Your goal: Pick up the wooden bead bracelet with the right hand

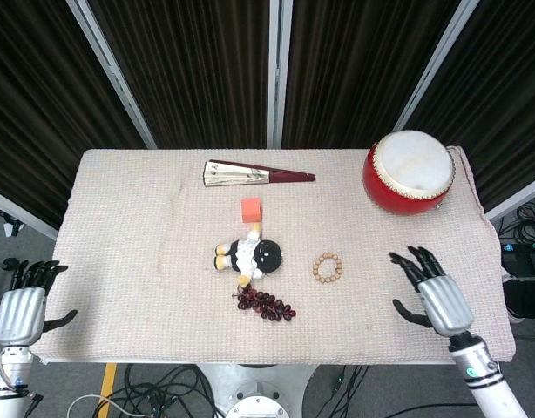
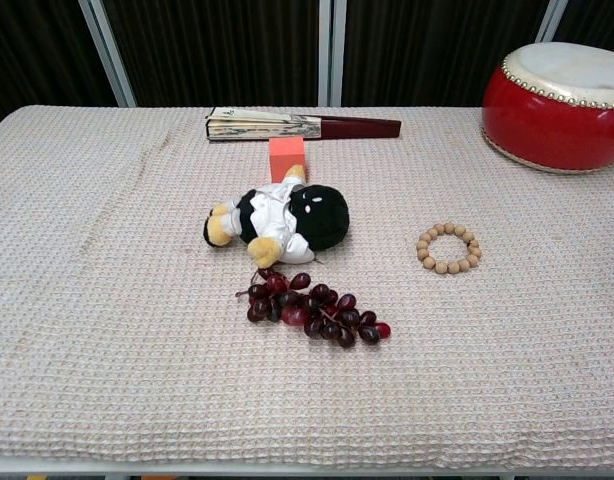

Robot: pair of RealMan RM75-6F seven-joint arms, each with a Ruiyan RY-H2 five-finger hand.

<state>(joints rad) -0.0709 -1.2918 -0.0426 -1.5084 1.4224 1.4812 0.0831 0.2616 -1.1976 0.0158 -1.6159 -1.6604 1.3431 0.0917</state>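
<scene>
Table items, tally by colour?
Red: 3 (drum, grape bunch, folded fan handle)
Orange: 1 (block)
Black and white: 1 (plush toy)
Wood tan: 1 (wooden bead bracelet)
Total: 6

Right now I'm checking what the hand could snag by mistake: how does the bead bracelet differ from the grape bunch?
The wooden bead bracelet is a pale tan open ring; the grape bunch is a dark red, heaped cluster. The bracelet lies alone on the cloth, while the grapes lie right against the plush toy. The bracelet is nearer the right hand. Both are made of small round pieces.
</scene>
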